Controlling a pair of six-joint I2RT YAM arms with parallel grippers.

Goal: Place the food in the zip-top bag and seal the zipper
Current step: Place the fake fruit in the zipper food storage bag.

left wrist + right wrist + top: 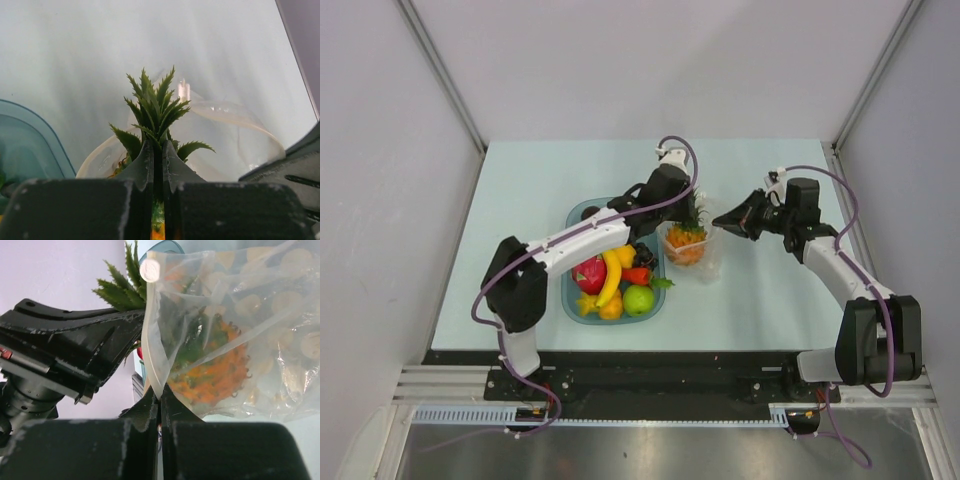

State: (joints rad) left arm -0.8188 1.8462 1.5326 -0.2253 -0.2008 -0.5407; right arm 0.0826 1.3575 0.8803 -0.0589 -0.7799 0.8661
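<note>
Loading under way: left gripper (158,150) clamped on pineapple (686,245) crown, body inside bag (260,315); right gripper (160,395) pinching bag edge; other fruit (610,282) in tray (570,215) alongside; bag unsealed.

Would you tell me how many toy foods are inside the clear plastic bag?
1: the orange plastic pineapple sits in the clear zip-top bag, its green crown sticking out, pinched by the left tool. Smaller pieces could hide behind it.
</note>
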